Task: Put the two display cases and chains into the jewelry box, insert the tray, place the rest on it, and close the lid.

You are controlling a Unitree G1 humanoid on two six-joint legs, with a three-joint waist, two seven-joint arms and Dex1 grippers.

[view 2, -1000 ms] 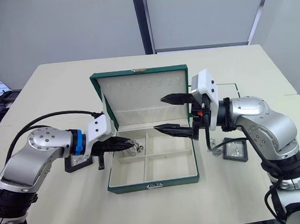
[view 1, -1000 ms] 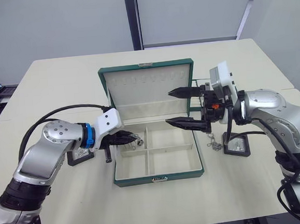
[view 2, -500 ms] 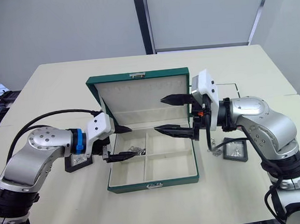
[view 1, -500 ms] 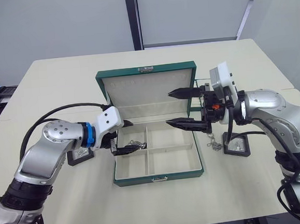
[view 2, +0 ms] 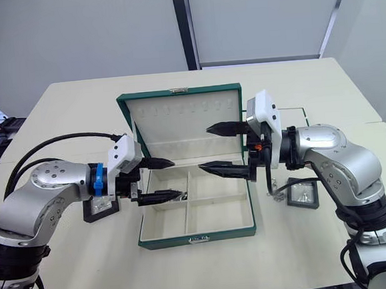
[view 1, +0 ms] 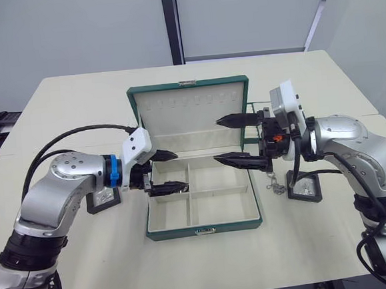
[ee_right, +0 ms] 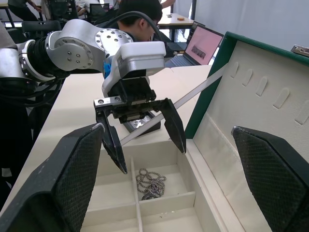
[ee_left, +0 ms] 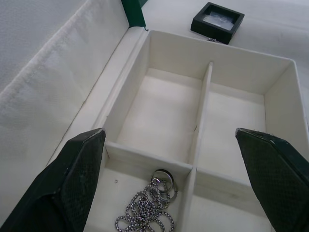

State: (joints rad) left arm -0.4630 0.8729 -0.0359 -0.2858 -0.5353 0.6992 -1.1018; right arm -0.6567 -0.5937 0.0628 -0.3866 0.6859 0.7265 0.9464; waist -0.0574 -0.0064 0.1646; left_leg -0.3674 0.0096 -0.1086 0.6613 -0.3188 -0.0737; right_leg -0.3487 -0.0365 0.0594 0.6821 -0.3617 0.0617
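Left eye view shows the jewelry box (view 1: 203, 210) open in the middle of the table (view 1: 62, 101), its lid (view 1: 191, 114) standing upright at the back. 1 chain (ee_left: 149, 212) lies coiled in the box's rear left compartment. The left gripper (view 1: 167, 170) hovers over that compartment, fingers spread and empty. The right gripper (view 1: 236, 140) hangs over the box's rear right part, fingers also spread wide. 1 display case (view 1: 104, 200) sits beside the box's left wall, another display case (view 1: 305, 190) beside its right wall, with a second chain (view 1: 274, 186) between it and the box.
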